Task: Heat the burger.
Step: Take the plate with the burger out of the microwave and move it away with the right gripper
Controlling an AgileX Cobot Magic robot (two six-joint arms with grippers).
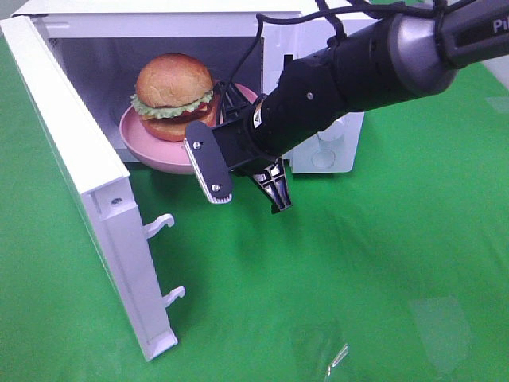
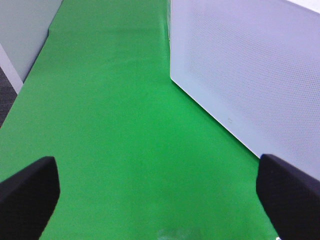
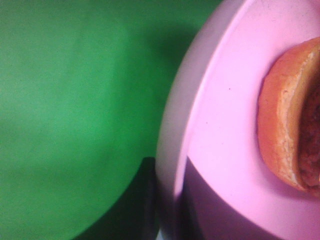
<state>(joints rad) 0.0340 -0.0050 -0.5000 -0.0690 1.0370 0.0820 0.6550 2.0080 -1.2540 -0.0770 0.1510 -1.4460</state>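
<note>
Burger [image 1: 175, 95] on its pink plate [image 1: 155, 155], right at the microwave's [image 1: 330, 151] mouth. From the high view, the plate sits half in, half out of the open cavity, its front edge hanging over the green cloth [image 1: 358, 270]. The door [image 1: 95, 199] swings wide to the left. The right gripper [image 1: 227, 119] reaches in from the right and is pinched on the plate's right rim, beside the bun. The left arm does not show in this view.

Over to the left wrist: left gripper [image 2: 160, 200] spread wide, nothing between its pads [image 2: 27, 192], only bare cloth below and the perforated white side of the microwave close by. It looks parked, out of the action.

Now the right wrist: very close in, pink plate rim filling the picture, a slice of the bun's edge at one side, and a dark finger [image 3: 145, 200] pressed against the rim from outside. That grip reads as firm.

So the step in hand, I'd say, is unloading: plate and burger coming out. The next move calls for a level pull further out of the cavity until the plate clears the sill, with the right gripper keeping its hold.
</note>
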